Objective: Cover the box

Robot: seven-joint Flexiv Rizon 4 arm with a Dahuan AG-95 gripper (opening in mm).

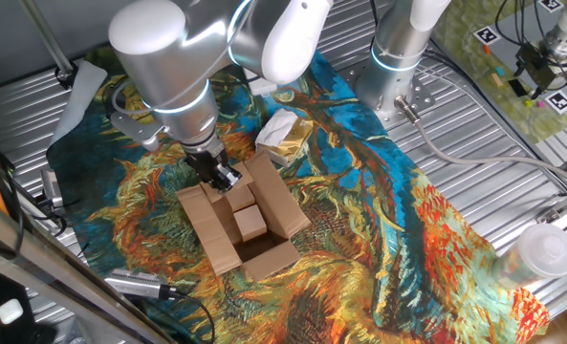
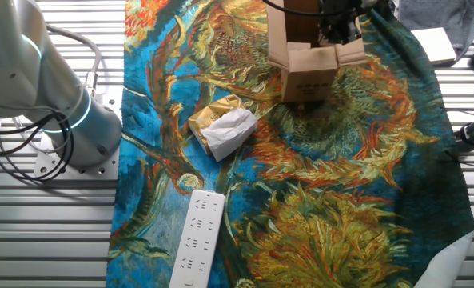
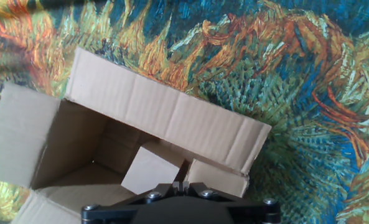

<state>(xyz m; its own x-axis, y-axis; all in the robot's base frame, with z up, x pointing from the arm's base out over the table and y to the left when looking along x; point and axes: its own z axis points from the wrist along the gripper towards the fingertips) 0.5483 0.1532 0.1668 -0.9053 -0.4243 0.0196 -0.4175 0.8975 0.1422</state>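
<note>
The brown cardboard box (image 1: 264, 256) stands open on the patterned cloth, its long flaps (image 1: 281, 201) spread outward. A smaller cardboard block (image 1: 250, 223) sits inside it. In the hand view the long flap (image 3: 165, 115) lies across the middle, with the box's inside and the block (image 3: 152, 169) below it. My gripper (image 1: 226, 179) is at the box's far short end, just above the rim, with the fingers together and nothing seen between them. It shows at the bottom edge of the hand view (image 3: 179, 186). In the other fixed view the box (image 2: 308, 76) is at the top, with the gripper (image 2: 336, 28) behind it.
A crumpled white-and-yellow wrapper (image 1: 281, 132) lies on the cloth just beyond the box. A white power strip (image 2: 197, 240) lies on the cloth's edge. A second arm's base (image 1: 396, 59) stands on the metal table. A translucent container (image 1: 541, 253) and a silver tool (image 1: 140, 284) lie off the cloth.
</note>
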